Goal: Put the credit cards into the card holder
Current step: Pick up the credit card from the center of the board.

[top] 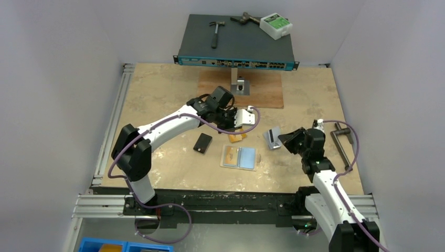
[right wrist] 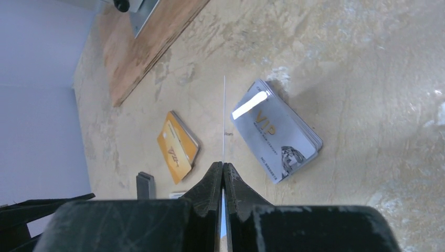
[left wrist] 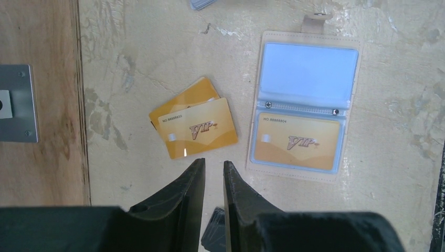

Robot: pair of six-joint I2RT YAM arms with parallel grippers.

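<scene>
A hammer [top: 214,32] and a white box [top: 276,24] lie on the network switch [top: 236,46] behind a wooden board [top: 265,90].

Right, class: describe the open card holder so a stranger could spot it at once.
Start at the table, toward the middle of its front edge. The card holder lies open there: beige, with two clear bluish pockets, one holding an orange-yellow card, unlike the loose cards beside it.
</scene>
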